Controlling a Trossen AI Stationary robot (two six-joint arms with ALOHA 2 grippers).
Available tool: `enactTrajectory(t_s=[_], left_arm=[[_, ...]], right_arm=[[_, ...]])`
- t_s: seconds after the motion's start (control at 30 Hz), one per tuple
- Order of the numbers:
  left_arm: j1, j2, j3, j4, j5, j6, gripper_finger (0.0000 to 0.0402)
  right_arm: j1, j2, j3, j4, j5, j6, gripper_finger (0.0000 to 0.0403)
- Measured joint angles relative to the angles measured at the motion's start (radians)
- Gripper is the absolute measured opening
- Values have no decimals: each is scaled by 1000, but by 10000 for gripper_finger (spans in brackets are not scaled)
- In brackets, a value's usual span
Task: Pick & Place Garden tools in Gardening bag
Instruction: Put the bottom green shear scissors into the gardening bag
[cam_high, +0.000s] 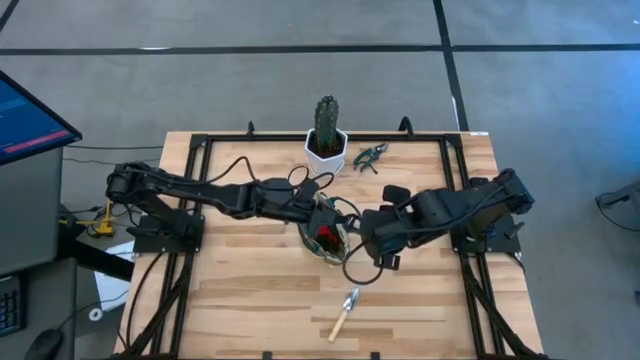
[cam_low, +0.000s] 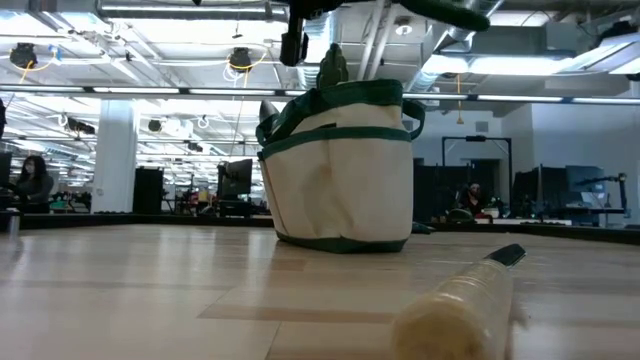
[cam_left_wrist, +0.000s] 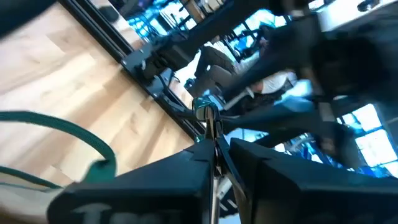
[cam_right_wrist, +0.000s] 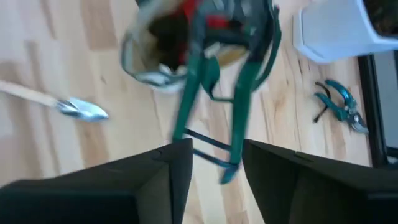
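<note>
Gardening bag (cam_high: 327, 232) stood upright at the middle of the counter (cam_high: 250, 290), a red tool (cam_high: 326, 236) inside it. Left claw (cam_high: 318, 214) was closed on the blades of green-handled shears above the bag. Right claw (cam_right_wrist: 214, 163), jaws parted, hovered beside the bag near the shears' green handles (cam_right_wrist: 239, 93). A trowel (cam_high: 345, 311) and other shears (cam_high: 370, 157) lay on the counter, well apart from the bag.

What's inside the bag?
Inside the gardening bag something red shows, probably a tool. The green-handled shears and shadow hide whatever lies deeper.
</note>
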Motion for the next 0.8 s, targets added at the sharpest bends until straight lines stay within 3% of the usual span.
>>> enactTrajectory(t_s=[0.37, 0.57, 0.8], left_arm=[[0, -25, 0, -3, -27, 82, 10], [0, -135, 0, -4, -123, 206, 10], [-32, -270, 0, -3, -282, 398, 10]], right_arm=[[10, -17, 239, 1, -2, -24, 95], [60, -91, 247, 2, 8, 42, 62], [169, -129, 247, 57, 140, 70, 37]])
